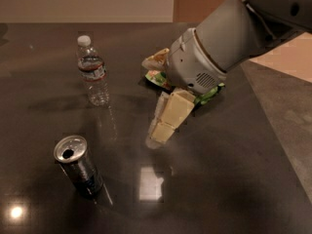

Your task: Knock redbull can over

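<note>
The redbull can (78, 165) stands upright on the dark table at the lower left, silver top with a pull-tab hole, dark blue-and-silver body. My gripper (157, 136) hangs from the grey arm coming in from the upper right. Its cream-coloured fingers (168, 116) point down and to the left, well above the table near the middle. The gripper is to the right of the can and a little farther back, apart from it, with bare table between them. It holds nothing that I can see.
A clear plastic water bottle (92, 72) with a white cap stands at the back left. A green snack bag (159, 77) lies behind my arm, mostly hidden by it. The table edge (273, 116) runs along the right, with grey floor beyond.
</note>
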